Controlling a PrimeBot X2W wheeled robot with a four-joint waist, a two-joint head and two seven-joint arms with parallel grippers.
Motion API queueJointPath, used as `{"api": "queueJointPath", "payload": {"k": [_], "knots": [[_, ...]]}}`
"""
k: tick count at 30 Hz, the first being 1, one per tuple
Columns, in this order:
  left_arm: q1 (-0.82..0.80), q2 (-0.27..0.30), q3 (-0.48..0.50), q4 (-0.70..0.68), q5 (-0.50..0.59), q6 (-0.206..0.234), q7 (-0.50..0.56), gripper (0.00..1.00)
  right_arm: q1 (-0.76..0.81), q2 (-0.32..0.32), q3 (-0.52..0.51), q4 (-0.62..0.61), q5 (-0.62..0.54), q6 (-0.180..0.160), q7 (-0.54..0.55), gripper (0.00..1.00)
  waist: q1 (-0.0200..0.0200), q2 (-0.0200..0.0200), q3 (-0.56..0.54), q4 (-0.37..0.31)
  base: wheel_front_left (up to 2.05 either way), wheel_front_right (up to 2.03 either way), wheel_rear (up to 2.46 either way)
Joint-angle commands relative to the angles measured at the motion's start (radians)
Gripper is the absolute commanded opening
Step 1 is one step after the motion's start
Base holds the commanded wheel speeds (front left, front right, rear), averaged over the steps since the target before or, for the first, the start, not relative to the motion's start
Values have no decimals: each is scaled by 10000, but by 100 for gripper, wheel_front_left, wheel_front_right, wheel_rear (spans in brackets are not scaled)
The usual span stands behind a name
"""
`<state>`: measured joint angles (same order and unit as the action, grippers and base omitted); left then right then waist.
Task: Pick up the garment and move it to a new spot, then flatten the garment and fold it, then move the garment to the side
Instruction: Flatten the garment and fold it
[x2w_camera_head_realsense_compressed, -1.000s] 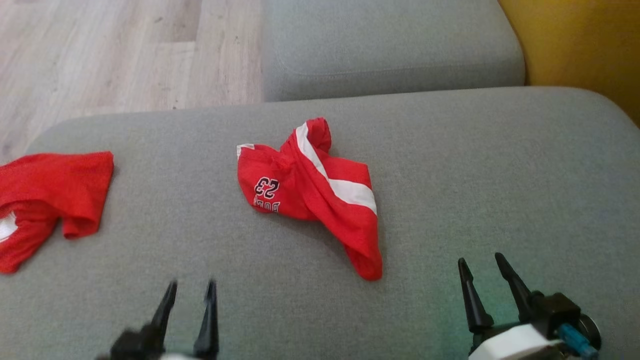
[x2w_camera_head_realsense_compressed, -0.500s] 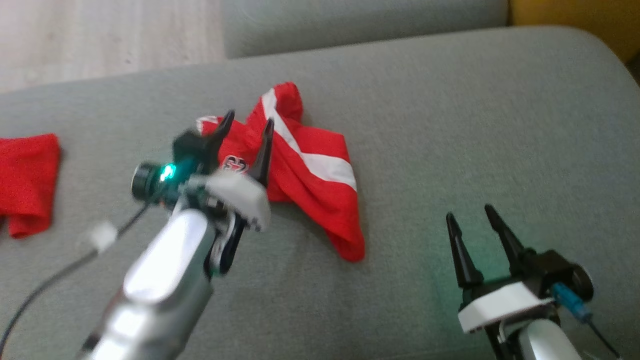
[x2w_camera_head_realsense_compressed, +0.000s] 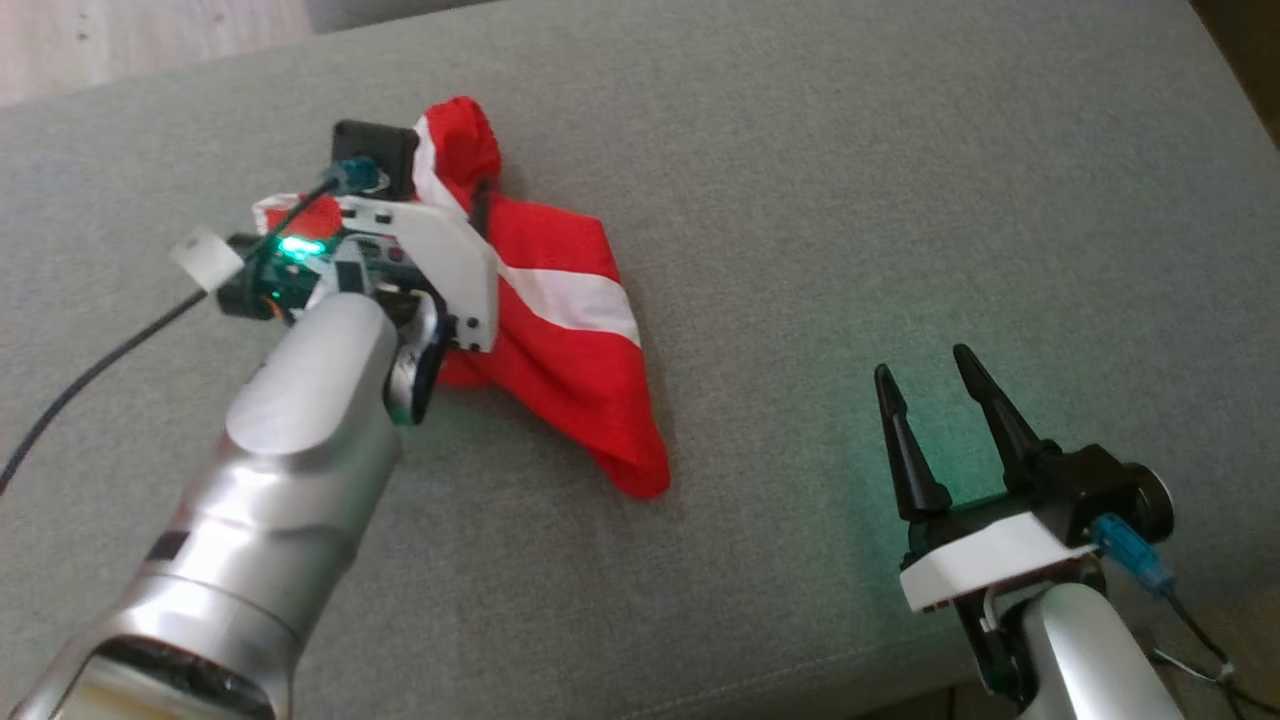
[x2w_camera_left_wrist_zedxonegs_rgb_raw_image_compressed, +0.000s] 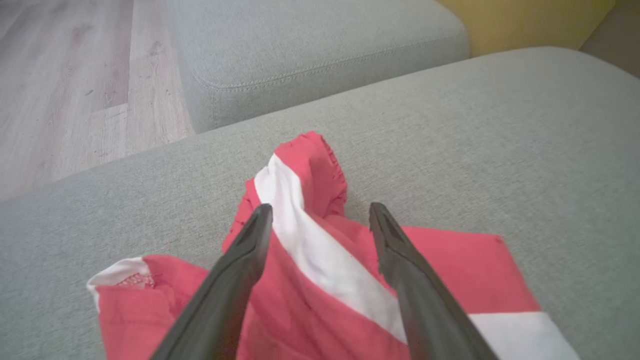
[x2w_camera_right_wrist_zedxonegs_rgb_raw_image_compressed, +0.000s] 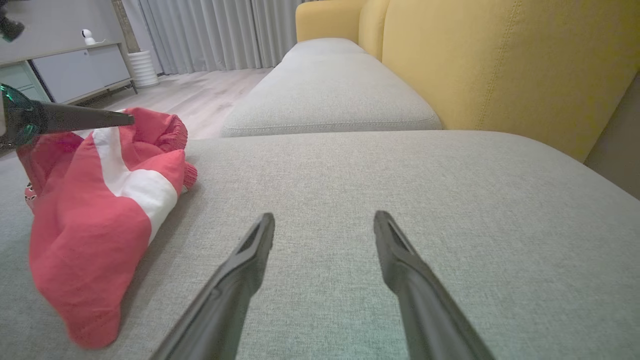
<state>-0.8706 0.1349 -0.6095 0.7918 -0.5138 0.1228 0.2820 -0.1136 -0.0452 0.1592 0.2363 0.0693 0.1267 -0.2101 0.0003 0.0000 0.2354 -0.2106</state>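
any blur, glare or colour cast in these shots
Head view: slightly soft, a green glow on the grey cushion by the right gripper, bright glare on the silver left forearm. Left wrist view: sharp, even light, the garment looks washed to pink. Right wrist view: wide-angle bend in the cushion edges, soft shadow under the garment.

grey fabric cushion (x2w_camera_head_realsense_compressed: 900, 200): wide, rounded corners, fine weave, top looks flat. garment (x2w_camera_head_realsense_compressed: 570, 390) lying straight on it, red w/ white stripe, crumpled, def not flat. far end bunched up into ruffled lump, stripe running over it. near end trails out to rounded tip toward robot's side of cushion. small white-edged bit sticks out on its left. garment sits left of middle in head view. second cushion (x2w_camera_left_wrist_zedxonegs_rgb_raw_image_compressed: 310, 55), same grey, just beyond far edge. wood floor (x2w_camera_left_wrist_zedxonegs_rgb_raw_image_compressed: 75, 90) past both.
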Motion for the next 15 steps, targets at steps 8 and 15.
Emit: {"api": "queueJointPath", "payload": {"k": [8, 15], "knots": [[-827, 268, 336, 759, 63, 172, -96, 0, -331, -50, 355, -80, 99, 40, -212, 100, -3, 0, 107, -169, 0, 0, 0], [-1032, -7, 244, 788, 154, 54, -1193, 0, -245, -50, 76, 37, 77, 40, -281, 100, -3, 0, -117, 177, 0, 0, 0]]}}
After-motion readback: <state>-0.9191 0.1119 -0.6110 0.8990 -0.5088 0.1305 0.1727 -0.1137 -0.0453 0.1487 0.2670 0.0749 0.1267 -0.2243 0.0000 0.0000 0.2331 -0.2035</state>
